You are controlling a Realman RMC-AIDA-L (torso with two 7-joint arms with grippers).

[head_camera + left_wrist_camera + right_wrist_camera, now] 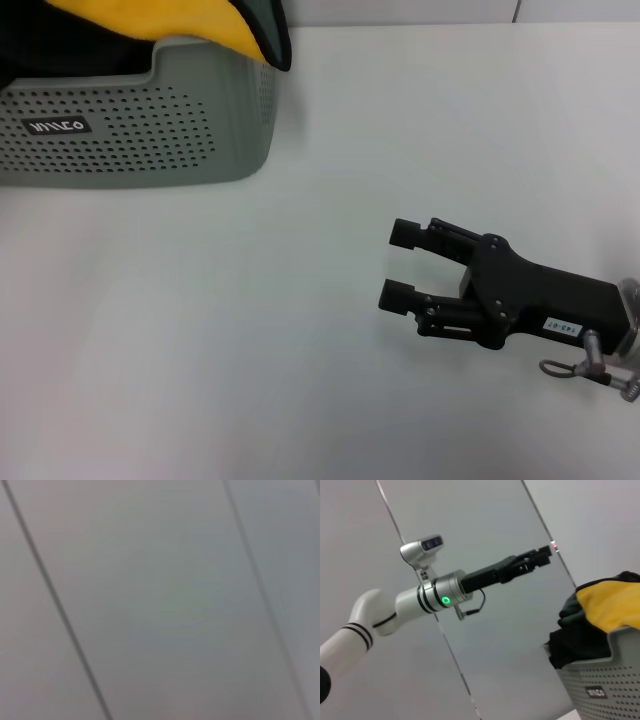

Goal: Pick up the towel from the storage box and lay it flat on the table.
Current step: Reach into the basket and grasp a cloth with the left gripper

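Black open right hand (400, 264), smooth white table (250, 330), perforated storage box (150, 130), yellow-orange towel (170, 18)

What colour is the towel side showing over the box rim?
Yellow-orange towel, clearest in the right wrist view.

A black fabric mass (577, 642) spills over a perforated basket's rim.

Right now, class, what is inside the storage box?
The storage box holds the towel, yellow-orange side up, spilling over its rim, beside black fabric. Anything beneath is covered. The right gripper is open over the table.
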